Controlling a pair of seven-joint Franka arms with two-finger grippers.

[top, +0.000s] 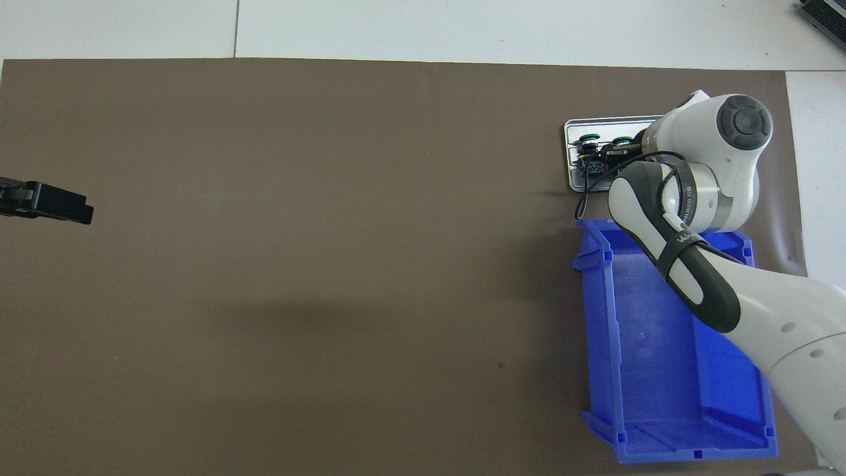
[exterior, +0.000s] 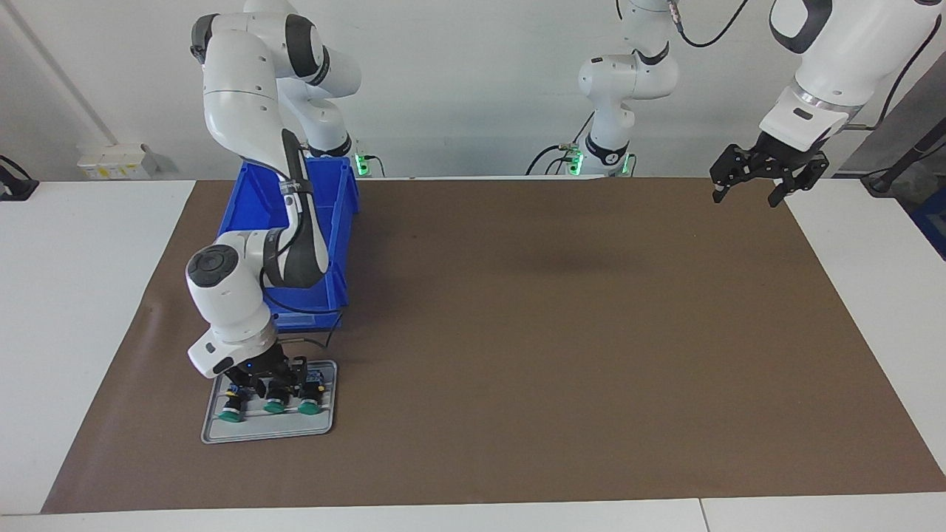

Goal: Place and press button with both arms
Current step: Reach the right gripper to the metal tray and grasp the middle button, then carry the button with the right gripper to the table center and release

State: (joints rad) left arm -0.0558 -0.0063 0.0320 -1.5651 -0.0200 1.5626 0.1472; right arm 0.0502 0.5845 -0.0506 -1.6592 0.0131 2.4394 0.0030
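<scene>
Three buttons with green caps lie side by side on a grey tray (exterior: 266,436) near the right arm's end of the mat: one button (exterior: 232,415), the middle button (exterior: 276,406) and another button (exterior: 310,407). My right gripper (exterior: 270,384) is down on the tray, at the base end of the middle button; whether it grips it does not show. In the overhead view the right arm's wrist covers most of the tray (top: 608,121), and two green caps (top: 587,139) show beside the right gripper (top: 611,157). My left gripper (exterior: 746,199) hangs open and empty over the mat's edge at the left arm's end.
A blue bin (exterior: 325,214) stands on the brown mat (exterior: 554,332) right beside the tray, nearer to the robots; the right arm reaches over the bin (top: 661,370). White table surface borders the mat.
</scene>
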